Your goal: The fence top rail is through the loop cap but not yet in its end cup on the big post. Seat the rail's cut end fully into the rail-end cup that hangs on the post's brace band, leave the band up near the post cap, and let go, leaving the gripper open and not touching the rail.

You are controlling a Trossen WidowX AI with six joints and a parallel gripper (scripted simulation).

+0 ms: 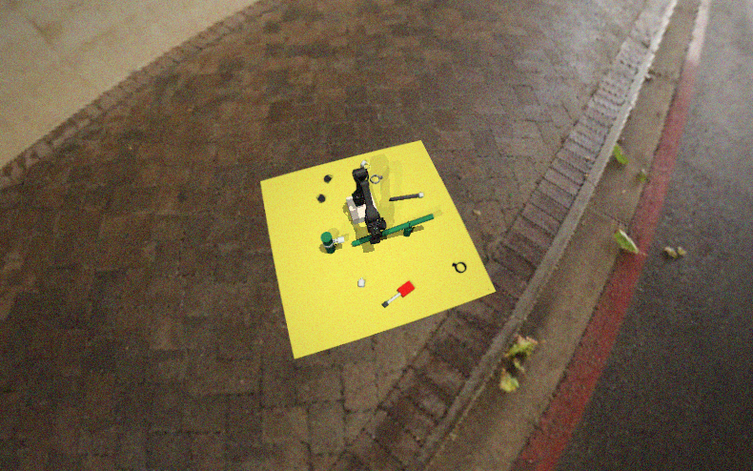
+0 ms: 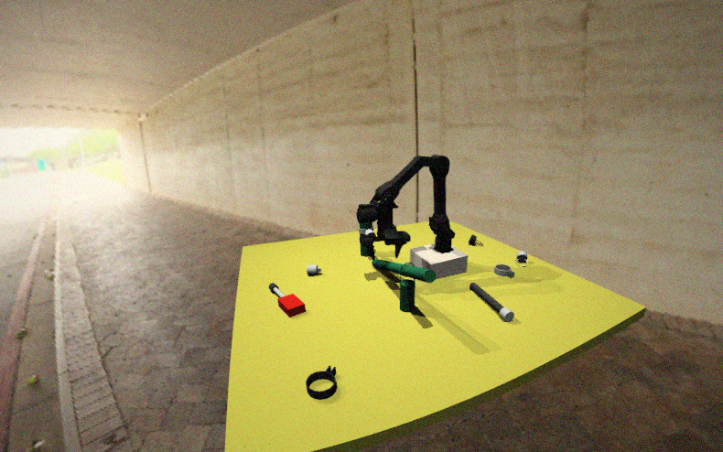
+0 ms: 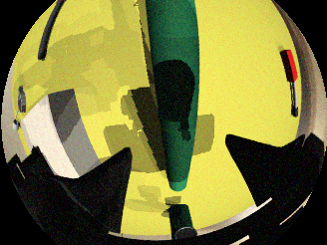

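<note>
The green rail (image 1: 423, 220) (image 2: 417, 272) (image 3: 174, 40) passes over the short post (image 1: 407, 232) (image 2: 406, 295); its loop cap is hard to make out. The rail's cut end lies short of the big green post (image 1: 328, 243) (image 2: 364, 247) (image 3: 180, 216), with a gap between them. The white rail-end cup (image 1: 339, 239) (image 3: 186, 232) is on the post's side facing the rail. The white band (image 2: 364, 230) sits high, near the post cap. My gripper (image 1: 375, 238) (image 2: 385, 256) (image 3: 181, 146) is open and empty above the rail near its cut end, one finger to each side. Whether a finger touches the rail is unclear.
A red block-ended tool (image 1: 405, 288) (image 2: 291, 304) (image 3: 289, 65) and a white cap (image 1: 361, 282) (image 2: 312, 270) lie at the front side. A dark rod (image 1: 403, 197) (image 2: 488, 298) (image 3: 47, 31) lies on the arm's other side. A black ring clamp (image 2: 320, 394) lies near a corner.
</note>
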